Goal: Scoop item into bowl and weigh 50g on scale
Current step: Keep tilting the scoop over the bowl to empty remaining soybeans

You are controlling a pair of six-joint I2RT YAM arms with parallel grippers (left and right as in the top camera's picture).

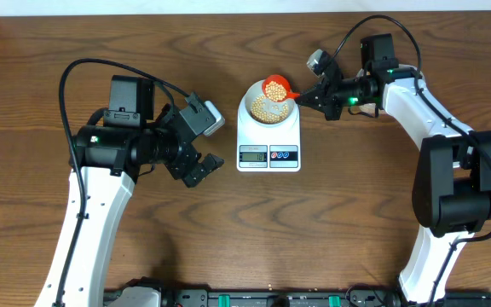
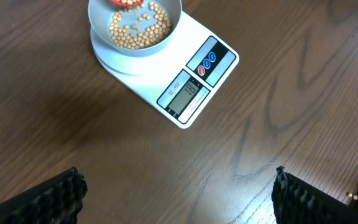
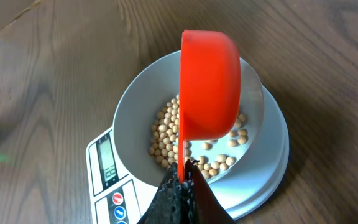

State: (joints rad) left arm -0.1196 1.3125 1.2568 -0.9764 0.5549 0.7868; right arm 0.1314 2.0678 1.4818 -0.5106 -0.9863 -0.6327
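Observation:
A white scale sits mid-table with the pale bowl on it, holding tan beans. My right gripper is shut on the handle of a red scoop, holding beans over the bowl's far right rim. In the right wrist view the scoop hangs over the beans in the bowl, its handle pinched in my right gripper. My left gripper is open and empty to the left of the scale; its fingers frame bare wood.
The scale's display and three round buttons face the table's front edge. Black cables loop over the wood behind both arms. Along the front edge runs a black rail.

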